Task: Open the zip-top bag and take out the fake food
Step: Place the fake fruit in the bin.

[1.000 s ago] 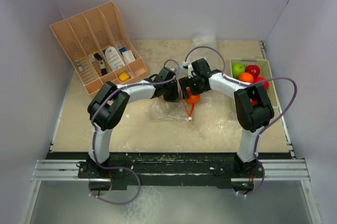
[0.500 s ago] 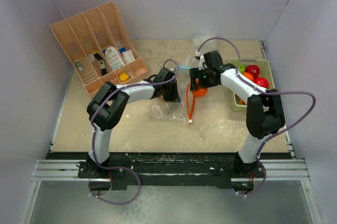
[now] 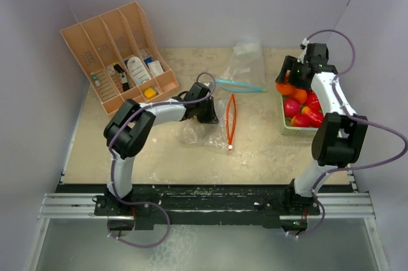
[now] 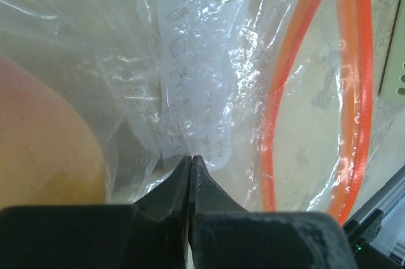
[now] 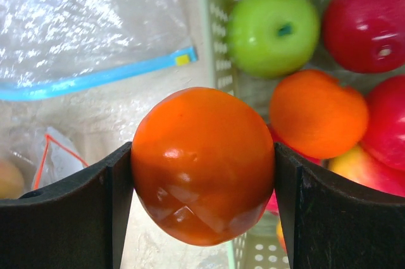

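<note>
Pale lilac-grey walls (image 3: 210, 3) close the table in on 3 sides: back, left and right. The tabletop (image 3: 127, 150) is a beige, mottled board with paler worn patches. Along its near edge runs a black base plate (image 3: 204, 191), then a silver aluminium rail (image 3: 204, 206). A peach slotted organiser (image 3: 89, 41) leans at the back left. The light is soft and even, and the shadows are faint.

Left arm (image 3: 164, 111), right arm (image 3: 327, 90): white rounded links, black joint housings. Lavender cables (image 3: 329, 31) looping alongside. Right gripper (image 5: 202, 174): flat matte-black fingers (image 5: 310, 218). Black base plate (image 3: 204, 206).
</note>
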`<state>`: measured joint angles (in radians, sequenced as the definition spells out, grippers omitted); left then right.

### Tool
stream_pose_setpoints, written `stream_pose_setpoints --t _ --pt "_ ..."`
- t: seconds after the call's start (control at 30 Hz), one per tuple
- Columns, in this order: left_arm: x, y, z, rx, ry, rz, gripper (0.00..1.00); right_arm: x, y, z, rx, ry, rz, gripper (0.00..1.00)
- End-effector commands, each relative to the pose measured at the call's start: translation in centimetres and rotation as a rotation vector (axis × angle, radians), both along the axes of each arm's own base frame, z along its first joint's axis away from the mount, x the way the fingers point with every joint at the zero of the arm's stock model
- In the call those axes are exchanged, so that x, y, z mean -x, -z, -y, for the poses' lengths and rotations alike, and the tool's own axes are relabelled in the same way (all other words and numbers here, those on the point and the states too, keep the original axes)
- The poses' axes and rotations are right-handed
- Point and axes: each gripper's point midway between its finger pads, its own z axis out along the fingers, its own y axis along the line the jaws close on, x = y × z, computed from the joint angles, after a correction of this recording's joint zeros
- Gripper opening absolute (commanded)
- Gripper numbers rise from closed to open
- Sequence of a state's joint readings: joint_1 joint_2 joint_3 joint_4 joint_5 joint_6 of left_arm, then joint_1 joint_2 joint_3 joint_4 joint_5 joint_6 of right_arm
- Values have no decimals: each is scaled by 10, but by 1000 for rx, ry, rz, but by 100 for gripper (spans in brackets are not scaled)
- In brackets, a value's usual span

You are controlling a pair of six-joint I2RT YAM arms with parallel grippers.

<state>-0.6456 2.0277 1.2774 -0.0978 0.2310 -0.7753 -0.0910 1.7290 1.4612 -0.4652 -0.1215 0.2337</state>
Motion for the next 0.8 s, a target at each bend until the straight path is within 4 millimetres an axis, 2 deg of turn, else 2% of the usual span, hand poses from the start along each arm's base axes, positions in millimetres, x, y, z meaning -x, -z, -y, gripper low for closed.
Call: stream_pose_setpoints --t 0.0,0.2,0.37,0.43,0.5,0.6,0.77 --pt "21 21 -25 -60 -32 -121 0 -18 -15 22 -12 67 20 67" --pt "24 18 -32 -71 -34 -121 0 -37 -14 45 -3 117 20 68" --pt "28 22 -37 -77 -37 -131 0 -39 6 42 -20 89 -26 71" --pt "28 22 -37 -75 -37 -132 0 -36 15 44 -12 97 -42 74" --pt "27 22 -36 -73 -39 -131 0 -34 17 48 10 115 -46 83" --pt "25 21 -35 -66 -41 -129 0 -31 12 54 37 137 -44 98" --pt "19 12 -30 -50 -44 -112 0 -26 -7 57 56 151 -12 100"
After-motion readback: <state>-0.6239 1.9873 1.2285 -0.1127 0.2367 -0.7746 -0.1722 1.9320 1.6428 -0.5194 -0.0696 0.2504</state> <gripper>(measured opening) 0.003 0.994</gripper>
